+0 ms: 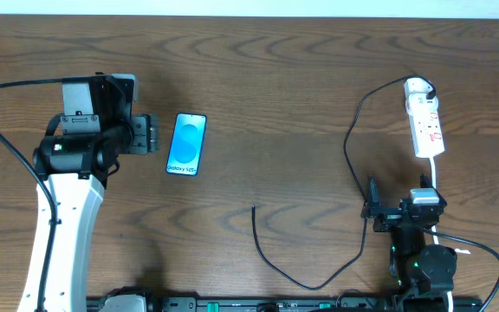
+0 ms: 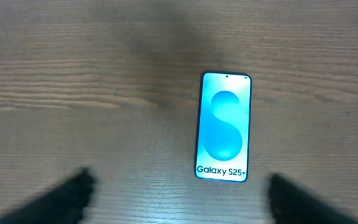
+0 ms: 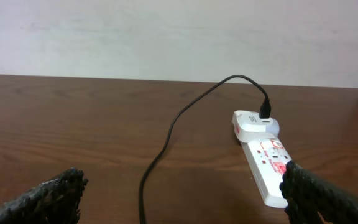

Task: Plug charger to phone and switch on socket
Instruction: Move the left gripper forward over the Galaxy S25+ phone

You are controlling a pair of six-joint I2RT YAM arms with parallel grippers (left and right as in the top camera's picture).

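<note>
The phone (image 1: 186, 144) lies flat on the wooden table, its blue screen up; the left wrist view shows the phone (image 2: 224, 127) just ahead of the fingers. My left gripper (image 1: 155, 134) hovers just left of it, open and empty (image 2: 179, 200). The charger (image 1: 350, 143) is a thin black cable. Its black plug (image 3: 266, 112) sits in the far end of the white socket (image 1: 425, 121), and its small tip (image 1: 254, 206) lies free on the table, below and right of the phone. My right gripper (image 1: 404, 208) is open and empty (image 3: 182, 200), near the socket (image 3: 263, 158).
The socket's thick white cord (image 1: 437, 178) runs down past my right arm. The charger cable loops across the table between the two arms. A pale wall (image 3: 166, 37) stands behind the table's far edge.
</note>
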